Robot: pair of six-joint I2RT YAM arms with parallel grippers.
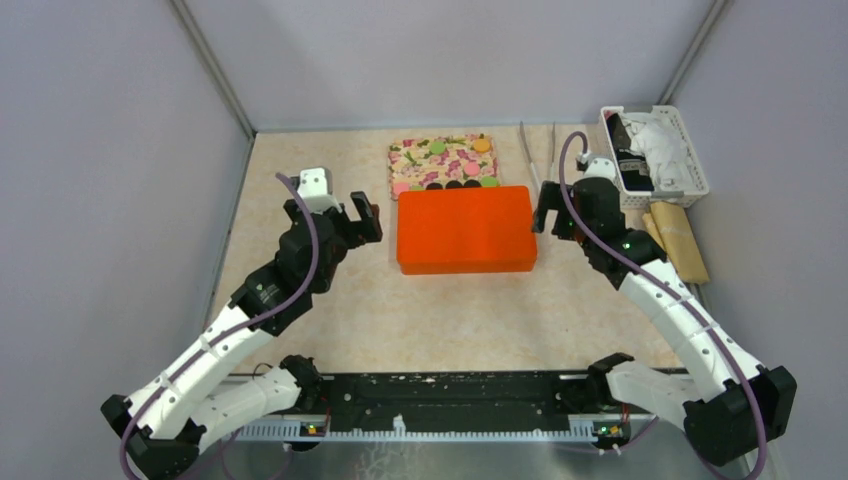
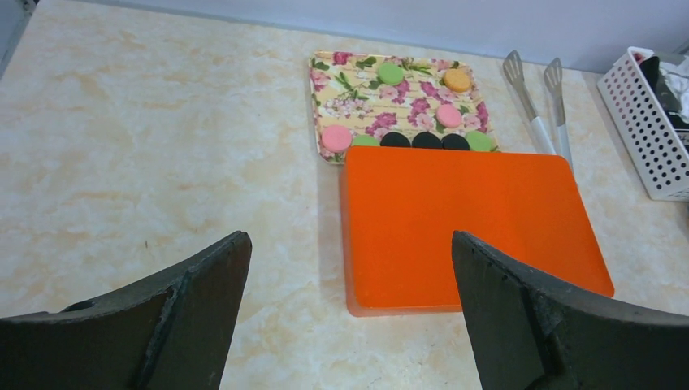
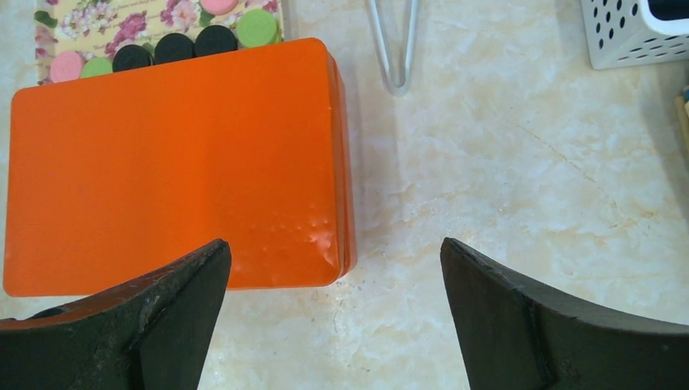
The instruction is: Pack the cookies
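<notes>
Several cookies lie on the floral board (image 2: 382, 101): a green one (image 2: 390, 73), an orange one (image 2: 457, 80), a pink one (image 2: 335, 137) and three black ones (image 2: 426, 140) in a row along its near edge. An orange box (image 1: 465, 228) with its lid on sits just in front of the board and hides part of that edge. My left gripper (image 1: 362, 222) hovers open at the box's left side, with nothing between its fingers (image 2: 203, 284). At the box's right side, my right gripper (image 1: 546, 212) is also open and empty, its fingers (image 3: 187, 284) wide apart.
Metal tongs (image 1: 535, 155) lie right of the board. A white slotted basket (image 1: 655, 150) holding dark and white items stands at the back right, with a brown paper roll (image 1: 678, 240) in front of it. Walls close in on both sides.
</notes>
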